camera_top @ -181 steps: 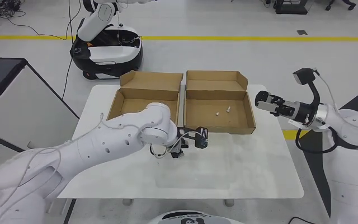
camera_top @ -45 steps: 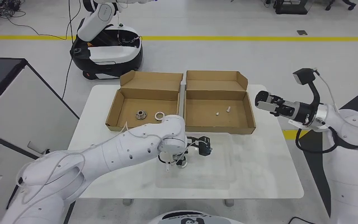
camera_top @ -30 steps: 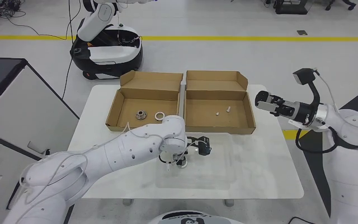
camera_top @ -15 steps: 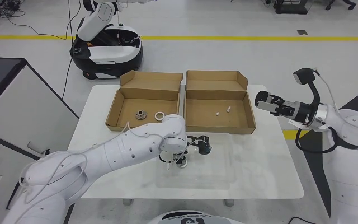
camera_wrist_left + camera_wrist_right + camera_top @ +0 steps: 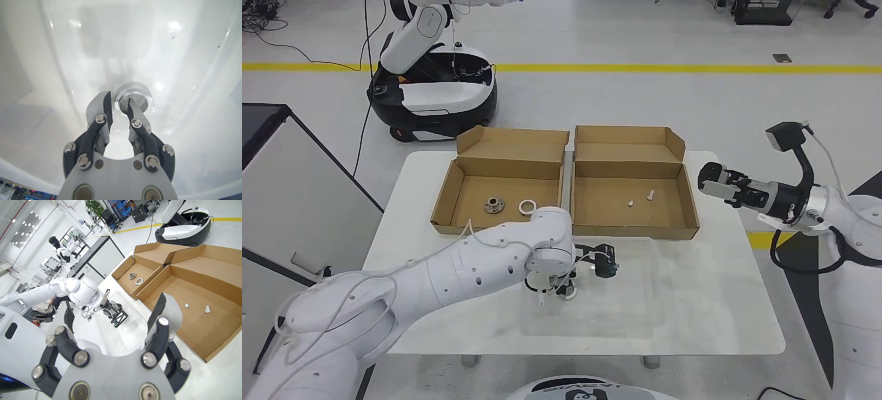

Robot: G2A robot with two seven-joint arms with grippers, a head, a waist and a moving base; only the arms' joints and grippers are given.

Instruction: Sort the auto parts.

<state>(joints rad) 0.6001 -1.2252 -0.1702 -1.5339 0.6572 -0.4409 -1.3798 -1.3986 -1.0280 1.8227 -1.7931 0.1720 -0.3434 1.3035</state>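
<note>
A silver metal ring lies on the white tray. My left gripper is down at it and open. One finger is inside the ring's hole and the other is just outside its wall. In the top view the left gripper is at the tray's near-left part. My right gripper hangs open and empty off the table's right side, beside the right cardboard box. That box holds two small bolts. The left cardboard box holds a flange and a white ring.
The two open boxes stand side by side along the table's far edge, with their lids up behind them. The shallow tray takes up the table's front middle. Another robot base stands on the floor beyond the table.
Since six seconds ago my left arm has come down lower over the tray, uncovering the flange and ring in that box. It has barely moved over the last second.
</note>
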